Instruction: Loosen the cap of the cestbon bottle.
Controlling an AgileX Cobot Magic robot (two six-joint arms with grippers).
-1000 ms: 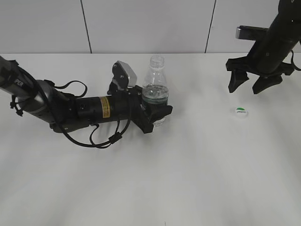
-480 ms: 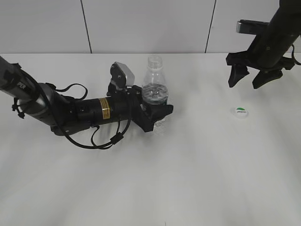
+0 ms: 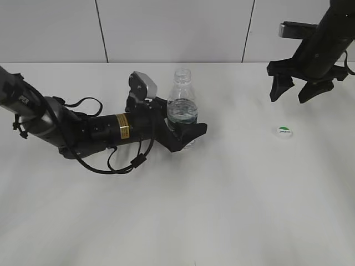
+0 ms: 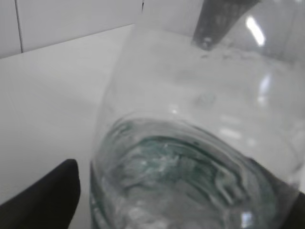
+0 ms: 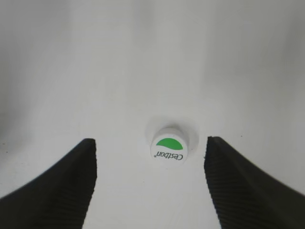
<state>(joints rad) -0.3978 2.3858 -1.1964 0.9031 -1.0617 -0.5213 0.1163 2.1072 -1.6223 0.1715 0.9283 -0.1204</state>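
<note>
While the left arm lies low across the white table [image 3: 177,210], its left gripper [image 3: 186,130] sits around the lower body of the cestbon bottle [image 3: 182,102], 1 finger on each side of it. The bottle stands upright near the middle of the table, its neck uncapped and open at the top. From the left wrist view the clear, ribbed plastic fills nearly the whole picture, with a dark fingertip [image 4: 43,200] low at the left and a sliver of bare table showing between it and the bottle wall; whether the pads press the plastic or stand just off it cannot be told.

Well apart to the right, the cap [image 3: 284,131] lies flat on the table, green half-circle and dark lettering facing up. Above and beyond it hangs the right gripper [image 3: 295,93], raised clear of the surface, its 2 fingers spread wide and holding nothing. In the right wrist view the cap [image 5: 169,148] lies between the 2 ridged black fingers [image 5: 62,186], touching neither.
</note>
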